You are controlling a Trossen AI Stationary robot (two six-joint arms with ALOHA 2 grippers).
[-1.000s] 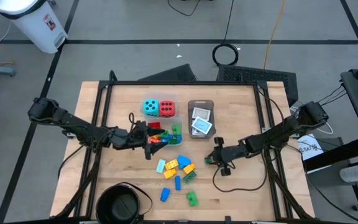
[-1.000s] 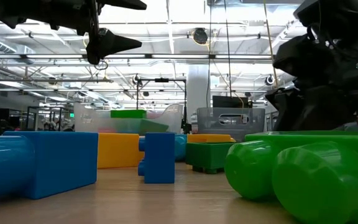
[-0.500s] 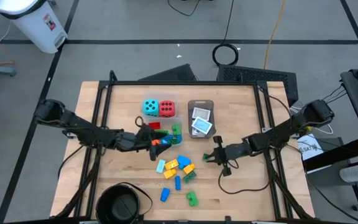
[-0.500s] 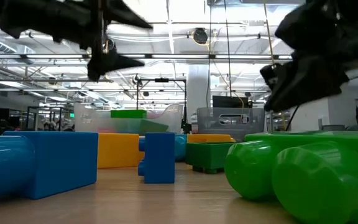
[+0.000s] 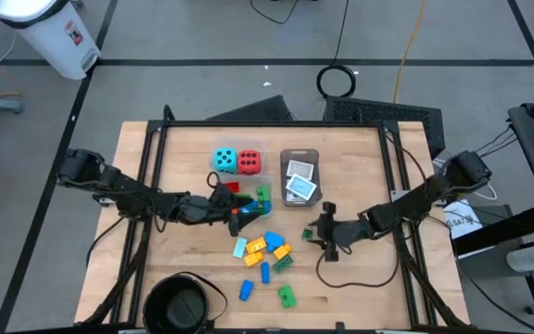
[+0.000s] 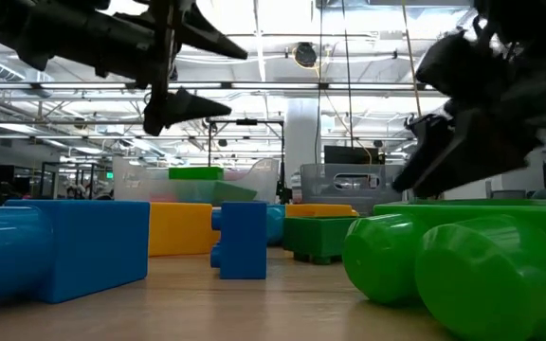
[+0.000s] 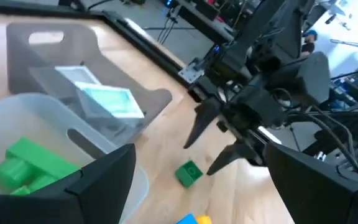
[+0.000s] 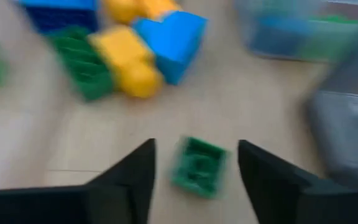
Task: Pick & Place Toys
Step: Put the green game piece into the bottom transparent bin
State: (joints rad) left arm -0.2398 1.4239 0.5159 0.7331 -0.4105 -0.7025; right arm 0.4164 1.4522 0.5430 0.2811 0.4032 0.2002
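Fingers [image 8: 129, 180] of right gripper [image 8: 194, 186]: part open, empty; small green brick [image 8: 197, 165] lies just beyond and between them. Gripper higher than before.

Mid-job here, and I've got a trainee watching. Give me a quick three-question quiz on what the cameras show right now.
1. True or false: the left tool is shut on a die.
2. Which die sits nearer the card tray? A: teal. B: red.
3. What colour is the lone brick just ahead of the right tool?

Key:
1. False. It is open and empty, above the tub of bricks.
2. B, the red die.
3. Green. The green brick lies on the table in line with the gap between the open fingers.
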